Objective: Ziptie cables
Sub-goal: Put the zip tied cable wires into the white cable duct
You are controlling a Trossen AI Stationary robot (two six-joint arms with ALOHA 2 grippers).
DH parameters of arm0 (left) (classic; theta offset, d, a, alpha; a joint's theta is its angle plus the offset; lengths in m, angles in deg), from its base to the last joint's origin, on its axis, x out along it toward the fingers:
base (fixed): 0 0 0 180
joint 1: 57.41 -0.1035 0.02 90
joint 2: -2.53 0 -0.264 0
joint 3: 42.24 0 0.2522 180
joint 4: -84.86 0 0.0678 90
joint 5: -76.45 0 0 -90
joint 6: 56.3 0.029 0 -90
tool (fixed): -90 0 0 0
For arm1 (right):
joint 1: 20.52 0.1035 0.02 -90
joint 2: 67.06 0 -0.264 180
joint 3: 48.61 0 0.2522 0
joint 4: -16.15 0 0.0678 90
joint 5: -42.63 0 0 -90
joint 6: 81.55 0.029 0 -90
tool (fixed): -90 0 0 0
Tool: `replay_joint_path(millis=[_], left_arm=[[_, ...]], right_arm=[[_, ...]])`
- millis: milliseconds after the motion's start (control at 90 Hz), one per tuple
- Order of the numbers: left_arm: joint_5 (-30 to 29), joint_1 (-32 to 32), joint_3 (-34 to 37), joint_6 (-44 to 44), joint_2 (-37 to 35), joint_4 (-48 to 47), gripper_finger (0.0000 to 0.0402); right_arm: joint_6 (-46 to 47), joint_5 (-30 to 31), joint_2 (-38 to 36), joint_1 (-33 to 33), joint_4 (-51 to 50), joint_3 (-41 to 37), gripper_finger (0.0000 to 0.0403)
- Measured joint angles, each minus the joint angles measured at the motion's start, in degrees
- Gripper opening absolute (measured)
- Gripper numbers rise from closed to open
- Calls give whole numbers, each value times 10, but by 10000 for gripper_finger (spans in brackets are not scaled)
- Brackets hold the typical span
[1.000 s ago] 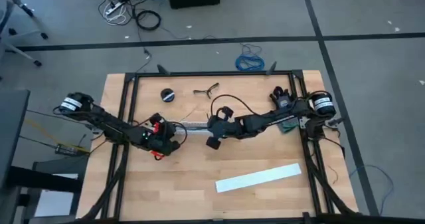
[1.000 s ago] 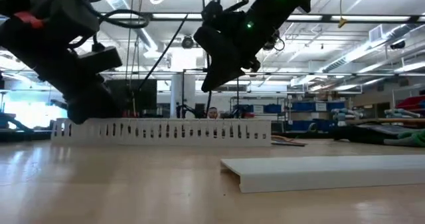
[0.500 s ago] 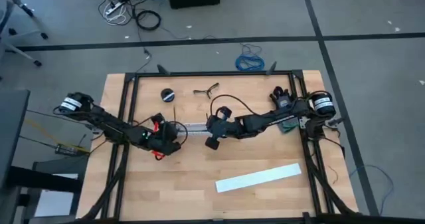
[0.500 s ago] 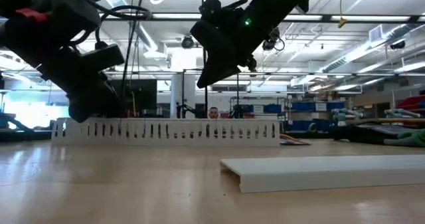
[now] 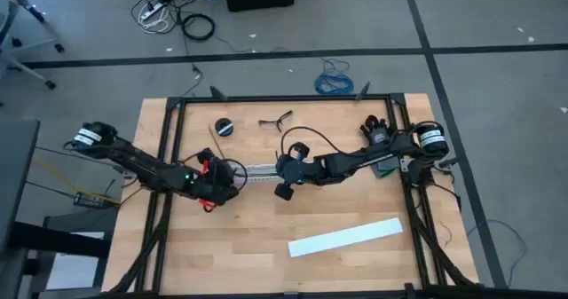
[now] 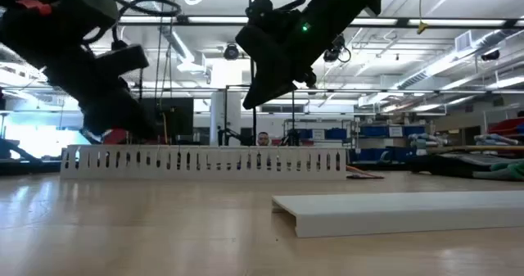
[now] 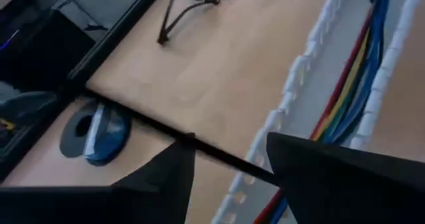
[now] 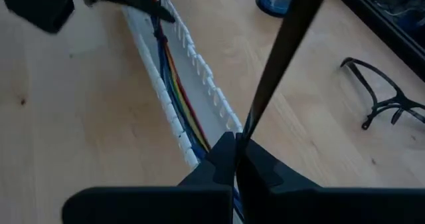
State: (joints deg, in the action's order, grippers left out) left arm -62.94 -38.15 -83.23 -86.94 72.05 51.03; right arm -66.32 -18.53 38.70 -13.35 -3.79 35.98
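High view: both arms meet over the middle of the wooden table (image 5: 266, 246), above a white slotted tray (image 5: 257, 168) lying left to right. The cables (image 8: 174, 91) — red, yellow, blue and dark wires in a bunch — lie lengthwise inside the tray, between its two toothed walls; the left wrist view shows them too (image 7: 352, 84).

The right gripper (image 8: 237, 149) sits over the tray's right end, fingers pinched together on a thin black strip, probably a ziptie (image 8: 282, 58), which rises away from the fingertips. The left gripper (image 7: 229, 159) hovers at the tray's left end with its fingers spread apart, nothing clamped between them; a thin dark strip crosses the gap under them, and I can't tell if it touches them.

Low view — the tray (image 6: 201, 158) stands across the table, a flat white cover (image 6: 401, 212) lies nearer the camera to the right.

Also on the table: a blue roll of tape (image 7: 96, 129) and black safety glasses (image 8: 382, 94), both well apart from the tray on the far side.
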Motion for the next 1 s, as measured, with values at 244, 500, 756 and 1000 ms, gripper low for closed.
replay_joint_path(millis=[244,500,756,1000], left_arm=[[103,37,-17,20,-116,-160,181],[129,36,-16,-2,-143,-202,181],[109,36,-16,-16,-137,-193,182],[129,55,-16,17,-141,-139,183]], right_arm=[[-5,1,0,-1,-4,0,0],[-8,3,0,-1,1,0,0],[-14,3,0,-2,0,0,0],[-14,0,0,-3,-5,0,0]])
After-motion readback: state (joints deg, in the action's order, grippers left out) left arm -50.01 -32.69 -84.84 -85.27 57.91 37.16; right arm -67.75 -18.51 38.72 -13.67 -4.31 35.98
